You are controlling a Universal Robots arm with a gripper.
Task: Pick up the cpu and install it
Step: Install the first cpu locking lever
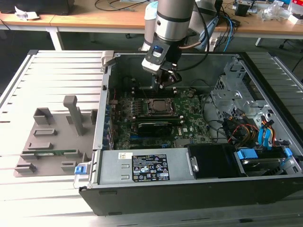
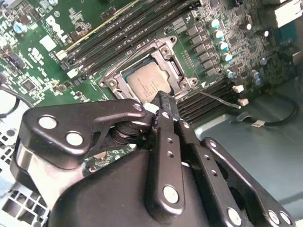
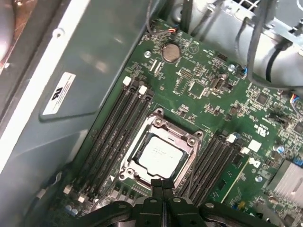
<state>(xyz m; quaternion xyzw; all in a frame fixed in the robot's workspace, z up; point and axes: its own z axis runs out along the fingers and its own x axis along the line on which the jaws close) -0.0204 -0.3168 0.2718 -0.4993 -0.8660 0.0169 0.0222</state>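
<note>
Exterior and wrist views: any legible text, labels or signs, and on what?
None reads clearly.
Black label on the power supply cover: print too small to read.
White sticker on the grey case panel: too small.
cpu lid: faint marks, unreadable.
Motherboard silkscreen: unreadable.

We see open room above the cpu point(image 3: 160, 155) in its socket point(image 3: 161, 124). Memory slots point(image 3: 120, 132) flank it low on both sides. The gripper point(image 2: 163, 101), fingers pressed together, hangs just over the socket's edge, with the case wall point(image 1: 142, 64) near behind it.
</note>
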